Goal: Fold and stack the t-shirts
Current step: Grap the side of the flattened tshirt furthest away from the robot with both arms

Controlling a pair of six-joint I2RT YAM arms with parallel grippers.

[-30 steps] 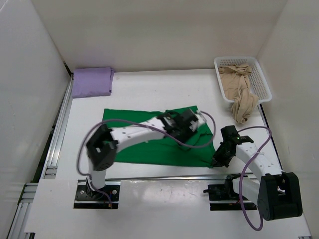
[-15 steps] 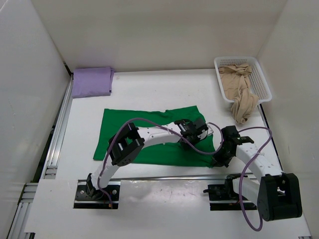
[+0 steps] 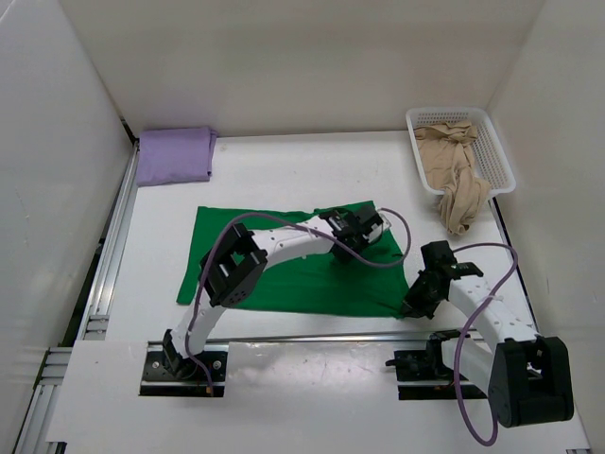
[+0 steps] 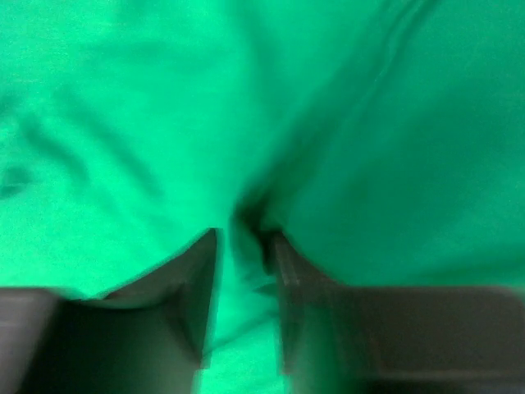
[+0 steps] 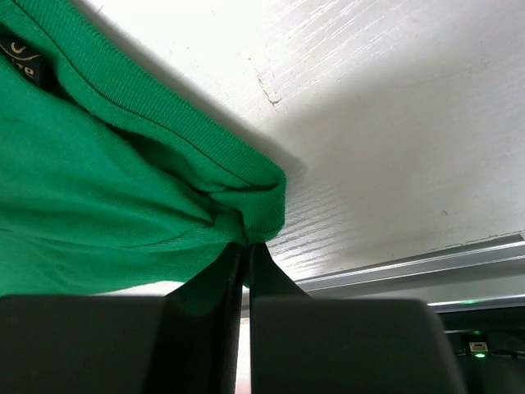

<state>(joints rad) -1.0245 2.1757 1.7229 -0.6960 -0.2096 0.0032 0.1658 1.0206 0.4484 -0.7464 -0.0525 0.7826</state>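
Observation:
A bright green t-shirt point(image 3: 284, 274) lies spread on the white table. My left gripper point(image 3: 364, 230) sits over its far right part. In the left wrist view green cloth point(image 4: 369, 123) fills the frame, and the left gripper point(image 4: 244, 234) is part open around a raised fold of it. My right gripper point(image 3: 413, 305) is at the shirt's near right corner. The right wrist view shows this gripper point(image 5: 246, 246) shut on the hemmed edge of the green cloth point(image 5: 98, 189). A folded lavender t-shirt point(image 3: 173, 156) lies at the far left. A tan t-shirt point(image 3: 454, 165) is crumpled in the basket.
The white mesh basket point(image 3: 501, 151) stands at the far right, with the tan cloth hanging over its near rim onto the table. White walls close in the table on three sides. A metal rail point(image 3: 312, 336) runs along the near edge, and another point(image 3: 109, 255) down the left side.
My left gripper narrowed its jaws onto the green cloth, swung toward the near right, then drew back toward the far side. The right gripper kept its hold and barely moved.

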